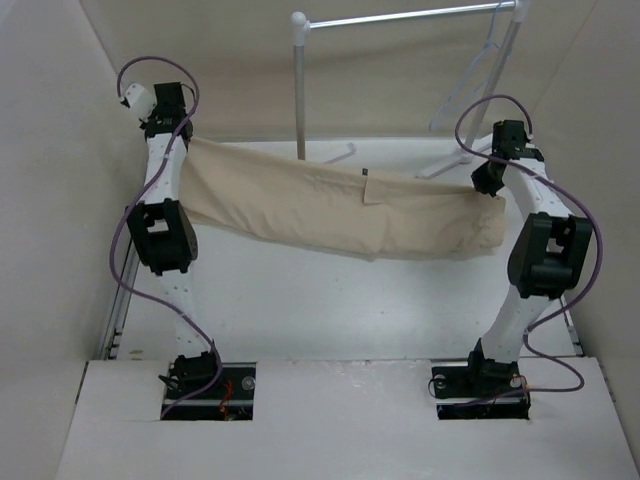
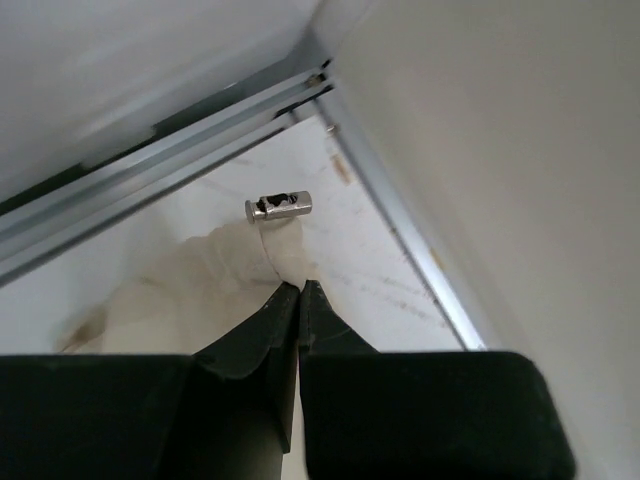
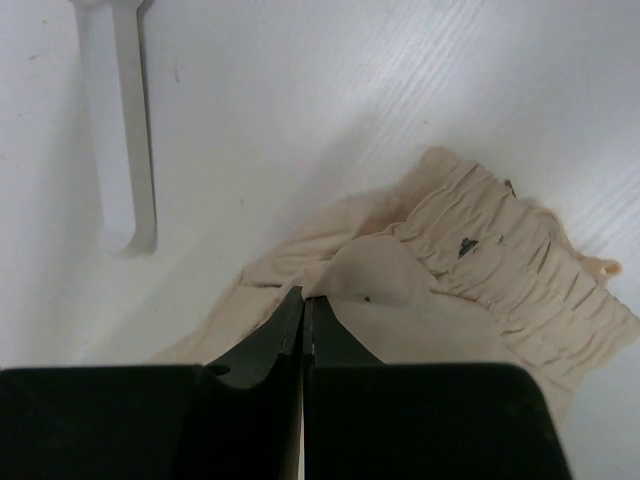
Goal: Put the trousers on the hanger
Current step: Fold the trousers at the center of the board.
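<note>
**Fig.** Trousers point(image 1: 340, 212) stretched as a sagging band above the table point(image 1: 330, 310). The left gripper point(image 2: 301, 292) is clenched on the left end, where a metal cord toggle point(image 2: 278, 206) lies just past its tips. The right gripper point(image 3: 303, 298) is clenched on the right end. The hanger point(image 1: 468, 76) hangs bare from the rack rail point(image 1: 410, 17), far right, apart from the cloth. Judged stage: garment lifted, draping over the hanger not yet done. No container is in view.

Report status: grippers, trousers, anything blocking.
Left gripper, right gripper shut on trousers, stretched between them. Hanger on rail, far right, bare. Rack post behind cloth.
</note>
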`<state>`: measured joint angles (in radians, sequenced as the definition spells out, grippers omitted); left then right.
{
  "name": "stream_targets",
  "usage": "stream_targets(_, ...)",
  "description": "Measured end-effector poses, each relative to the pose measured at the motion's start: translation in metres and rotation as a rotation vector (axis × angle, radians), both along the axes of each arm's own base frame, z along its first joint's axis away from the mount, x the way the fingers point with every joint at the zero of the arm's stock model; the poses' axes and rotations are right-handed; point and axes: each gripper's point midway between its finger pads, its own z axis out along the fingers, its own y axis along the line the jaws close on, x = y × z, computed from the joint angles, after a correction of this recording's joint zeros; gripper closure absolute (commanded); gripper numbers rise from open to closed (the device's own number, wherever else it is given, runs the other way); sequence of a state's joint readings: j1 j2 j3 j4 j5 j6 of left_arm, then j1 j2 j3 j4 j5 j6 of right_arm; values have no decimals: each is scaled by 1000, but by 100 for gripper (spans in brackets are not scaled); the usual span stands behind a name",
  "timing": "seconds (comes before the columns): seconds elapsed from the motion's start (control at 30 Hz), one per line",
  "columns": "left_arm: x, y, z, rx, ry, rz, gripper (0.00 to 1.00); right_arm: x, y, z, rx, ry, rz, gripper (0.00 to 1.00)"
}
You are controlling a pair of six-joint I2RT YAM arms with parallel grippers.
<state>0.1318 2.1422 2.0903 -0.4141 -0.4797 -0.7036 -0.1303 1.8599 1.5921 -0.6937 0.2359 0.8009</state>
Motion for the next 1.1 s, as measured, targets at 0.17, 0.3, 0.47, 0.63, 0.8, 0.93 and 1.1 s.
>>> stream_targets(0.17, 62, -8, -18, 87, -23, -63, 39, 44, -7, -11, -8, -6, 10, 31)
stream_targets(0.3, 47, -7, -46, 105, 63, -72, 32, 43, -10, -10, -23, -6, 11, 22)
stream_targets(0.47, -48, -8, -75, 77, 225, -57, 25, -2, 6, 11, -35, -46, 29, 26)
stream_targets(0.63, -134, -21, -73, -48, 160, -41, 16, -57, 51, 43, -30, -170, 114, 30)
stream_targets(0.8, -128, -31, -102, -225, 51, -84, 15, -97, 81, 17, 34, -171, 203, 23)
stream_targets(0.93, -113, -35, -152, -355, 65, -89, 17, -129, 88, -20, 86, -91, 228, 18)
stream_targets(1.1, -102, -34, -171, -423, 40, -68, 22, -142, 88, -21, 117, -109, 230, 16)
